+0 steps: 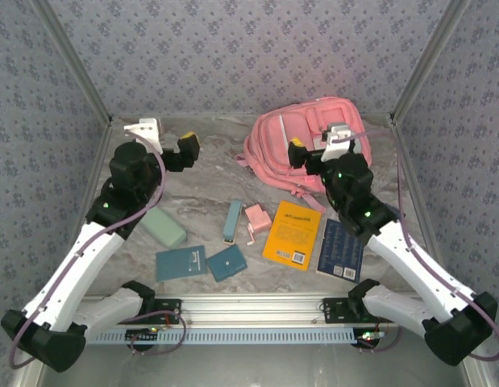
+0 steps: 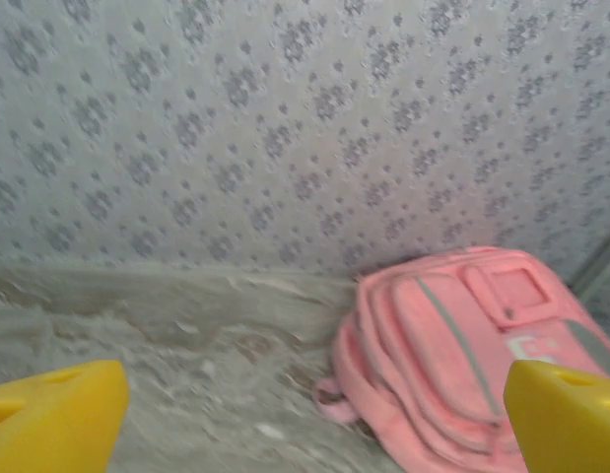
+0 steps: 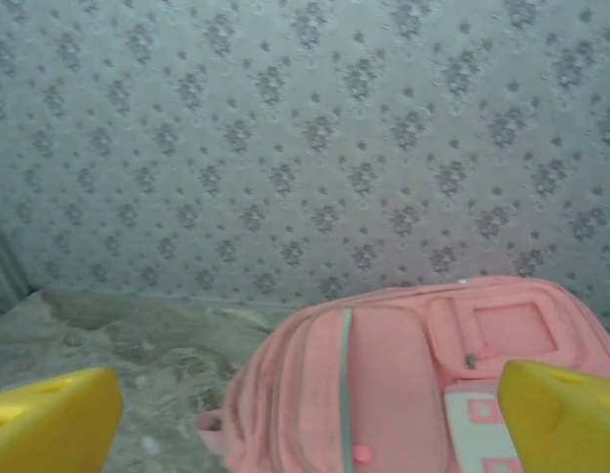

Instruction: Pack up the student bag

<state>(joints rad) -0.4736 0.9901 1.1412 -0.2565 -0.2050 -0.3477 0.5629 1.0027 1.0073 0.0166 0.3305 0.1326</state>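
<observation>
Bag: the pink student bag (image 1: 301,133) lay at the far right of the table, close to the back wall, front pockets up. The left wrist view (image 2: 452,345) and the right wrist view (image 3: 383,374) both showed it closed, with a pale stripe down the front.
Right gripper: the right gripper (image 1: 323,151) hung over the bag's near edge. Its yellow fingers (image 3: 53,419) stood wide apart with nothing between them.
Left gripper: the left gripper (image 1: 180,149) was raised over the far left of the table, well apart from the bag. Its yellow fingers (image 2: 58,414) were also spread wide and empty.
Books: an orange book (image 1: 293,235) and a dark blue book (image 1: 341,250) lay side by side just in front of the bag.
Small items: a pink box (image 1: 255,219) lay just beside a blue case (image 1: 233,220), left of the orange book.
Notebooks: two teal notebooks (image 1: 180,263) (image 1: 226,263) lay near the front edge.
Pouch: a pale green pouch (image 1: 164,227) lay beside the left arm.
Table: the marbled table (image 1: 217,173) was bare between the left gripper and the bag.
Walls: patterned grey wallpaper (image 1: 249,48) stood behind.
</observation>
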